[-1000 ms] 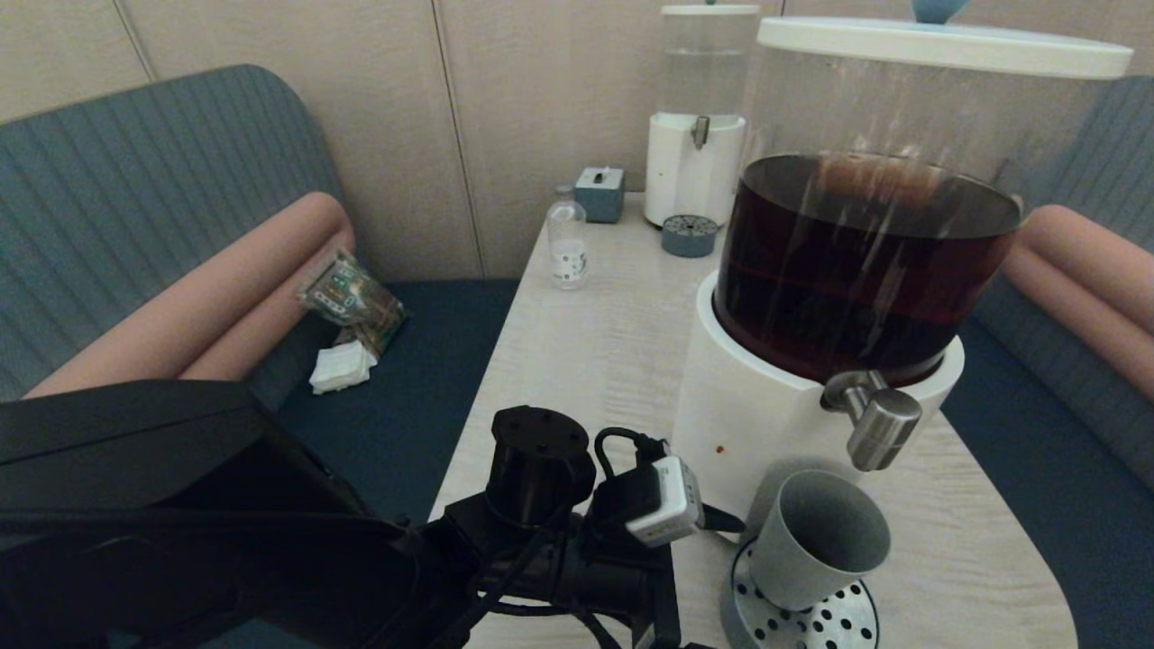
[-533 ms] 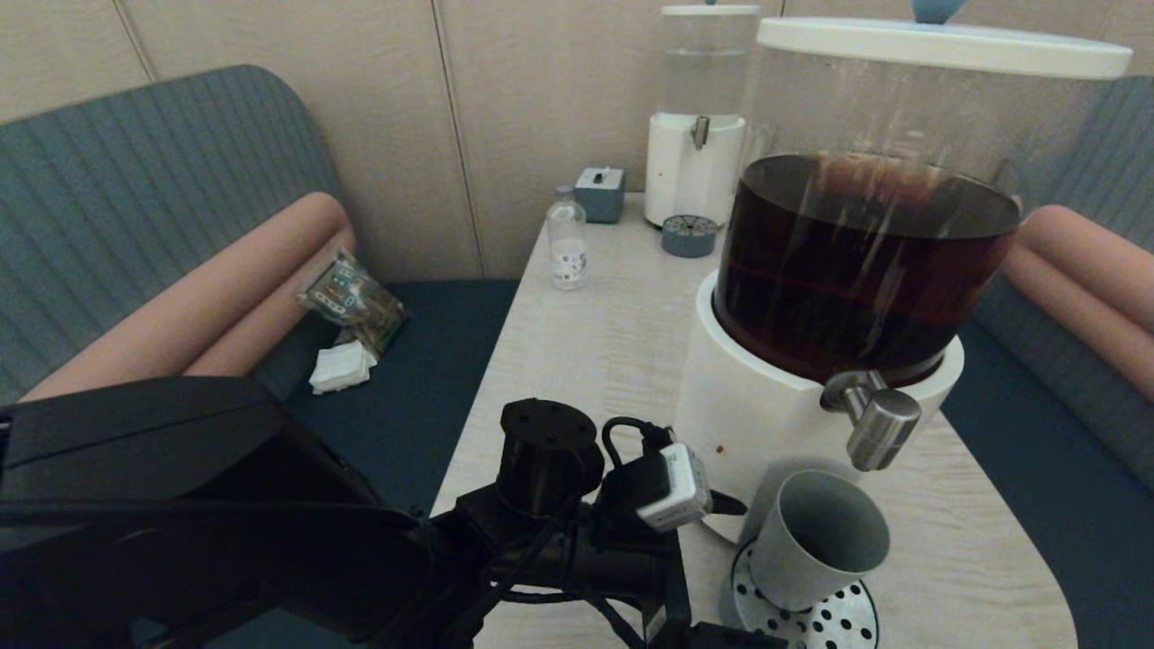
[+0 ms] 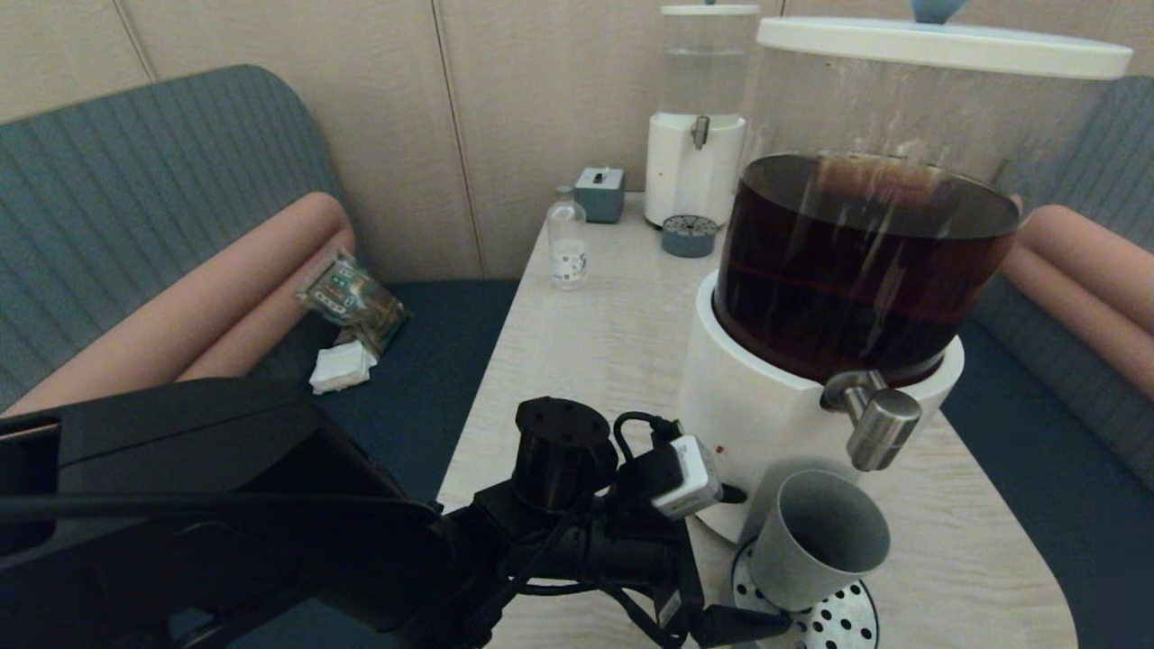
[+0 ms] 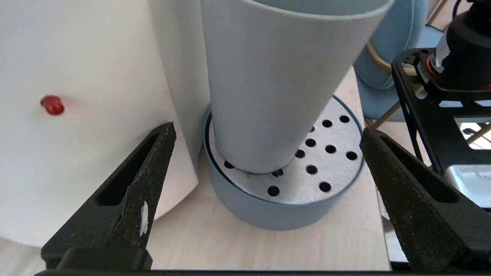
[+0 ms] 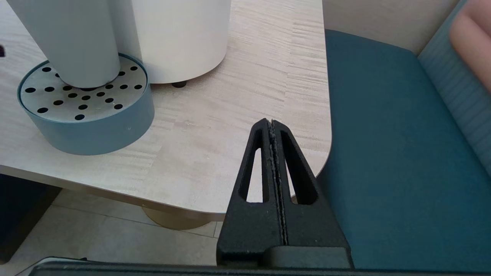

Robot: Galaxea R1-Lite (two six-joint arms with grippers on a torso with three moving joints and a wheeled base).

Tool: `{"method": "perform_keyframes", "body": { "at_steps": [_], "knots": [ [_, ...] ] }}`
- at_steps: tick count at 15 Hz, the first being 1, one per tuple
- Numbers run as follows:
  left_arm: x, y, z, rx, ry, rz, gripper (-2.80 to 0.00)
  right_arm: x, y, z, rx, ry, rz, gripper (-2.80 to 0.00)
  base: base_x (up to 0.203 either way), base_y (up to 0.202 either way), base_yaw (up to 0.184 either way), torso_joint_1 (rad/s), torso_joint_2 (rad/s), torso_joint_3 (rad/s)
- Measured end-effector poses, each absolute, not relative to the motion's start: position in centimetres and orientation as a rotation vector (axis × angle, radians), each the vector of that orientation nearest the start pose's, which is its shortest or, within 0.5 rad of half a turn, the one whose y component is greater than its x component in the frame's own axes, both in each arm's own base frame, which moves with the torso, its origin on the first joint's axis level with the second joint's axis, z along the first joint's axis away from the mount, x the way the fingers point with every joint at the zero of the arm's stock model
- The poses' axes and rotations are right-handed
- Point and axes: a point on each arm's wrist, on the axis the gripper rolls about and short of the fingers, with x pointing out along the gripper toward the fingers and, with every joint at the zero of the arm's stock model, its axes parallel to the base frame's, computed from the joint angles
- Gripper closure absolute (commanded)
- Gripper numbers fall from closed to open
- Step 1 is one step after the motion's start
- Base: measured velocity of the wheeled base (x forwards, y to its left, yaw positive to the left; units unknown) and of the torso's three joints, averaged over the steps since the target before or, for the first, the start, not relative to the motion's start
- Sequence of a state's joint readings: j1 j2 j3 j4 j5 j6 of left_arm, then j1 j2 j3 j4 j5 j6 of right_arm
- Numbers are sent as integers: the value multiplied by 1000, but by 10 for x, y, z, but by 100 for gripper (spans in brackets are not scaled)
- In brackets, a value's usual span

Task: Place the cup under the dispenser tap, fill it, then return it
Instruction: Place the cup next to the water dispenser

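The cup (image 3: 816, 541), a plain grey-green handleless tumbler, stands on the perforated drip tray (image 3: 834, 622) at the near end of the table (image 3: 595, 342), its mouth below the dispenser tap (image 3: 879, 424); in the head view the cup's interior shows no clear liquid level. The tap is a stubby brushed-steel spigot projecting from the white base of the large dispenser (image 3: 775, 406), whose clear tank holds dark brown liquid under a white lid. In the left wrist view the cup (image 4: 280, 80) sits toward one side of the round tray (image 4: 307, 168), close against the dispenser's white base (image 4: 76, 96), which bears a small red dot. The left gripper (image 4: 264, 153) is level with the tray, its two black fingers (image 4: 149, 168) spread wide on either side of the cup and tray, touching neither. The left arm enters the head view from the lower left, its wrist camera just beside the dispenser base. The right gripper (image 5: 273, 126) hangs off the table's near corner, beside the dark blue seat (image 5: 399, 172), its fingers pressed together on nothing. Farther back on the table stand a small clear bottle (image 3: 568, 243), a small grey box (image 3: 599, 192), and a smaller dispenser of clear liquid (image 3: 699, 117) with its own drip tray (image 3: 689, 234).
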State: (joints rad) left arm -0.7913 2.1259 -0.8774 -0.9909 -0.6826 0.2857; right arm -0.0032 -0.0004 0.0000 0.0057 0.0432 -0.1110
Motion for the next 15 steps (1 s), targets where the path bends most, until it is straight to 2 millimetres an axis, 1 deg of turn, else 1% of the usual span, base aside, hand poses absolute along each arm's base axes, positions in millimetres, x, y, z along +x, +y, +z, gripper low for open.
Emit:
{"method": "perform_keyframes", "body": {
  "at_steps": [10,15],
  "knots": [
    [263,-298,85,247,40,-1519,-280,-23,1,75,-111,3,39,0,0,0,0,0,0,0],
    [262,-302,82,246,45,-1531,-280,-23,1,75,-111,3,39,0,0,0,0,0,0,0]
  ]
}}
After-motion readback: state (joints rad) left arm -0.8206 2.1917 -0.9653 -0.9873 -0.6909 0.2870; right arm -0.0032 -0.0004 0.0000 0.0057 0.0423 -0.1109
